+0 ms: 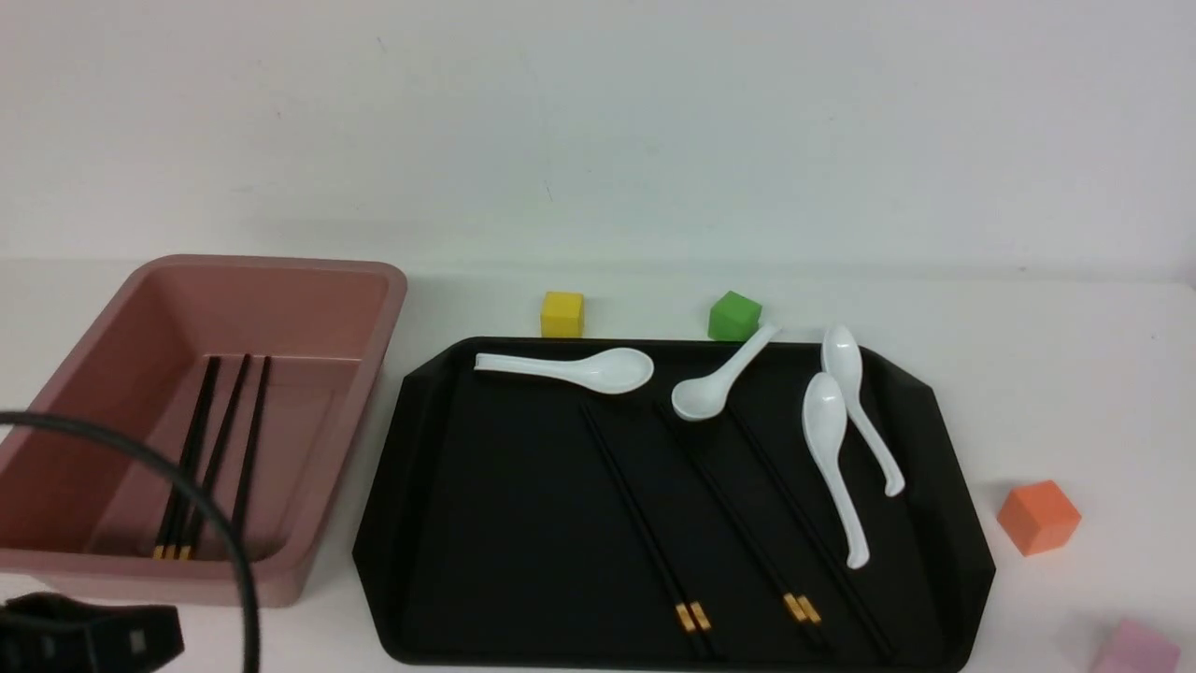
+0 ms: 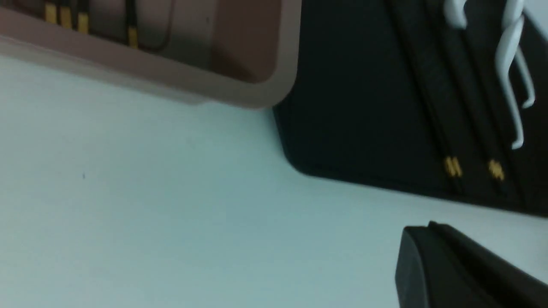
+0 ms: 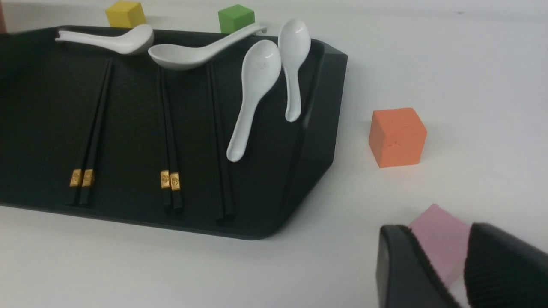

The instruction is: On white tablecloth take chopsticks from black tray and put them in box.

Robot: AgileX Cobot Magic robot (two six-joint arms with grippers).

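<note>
On the white tablecloth [image 1: 1074, 393] the black tray [image 1: 448, 523] holds three sets of black chopsticks [image 1: 645, 523]; two of them show gold bands. They also show in the right wrist view [image 3: 169, 137] and in the left wrist view [image 2: 432, 85]. The pink box [image 1: 308, 308] to its left holds several chopsticks [image 1: 215, 449], whose gold ends show in the left wrist view [image 2: 64, 15]. My left gripper [image 1: 84, 636] [image 2: 417, 229] is raised, nearer than the box, jaws together, empty. My right gripper [image 3: 441, 231] is open and empty, right of the tray, out of the front view.
Several white spoons [image 1: 832, 449] lie at the tray's far and right side. A yellow cube [image 1: 562, 313] and a green cube [image 1: 733, 316] stand behind the tray. An orange cube [image 1: 1037, 516] and a pink cube [image 1: 1135, 650] stand to its right. A black cable [image 1: 187, 486] arcs over the box.
</note>
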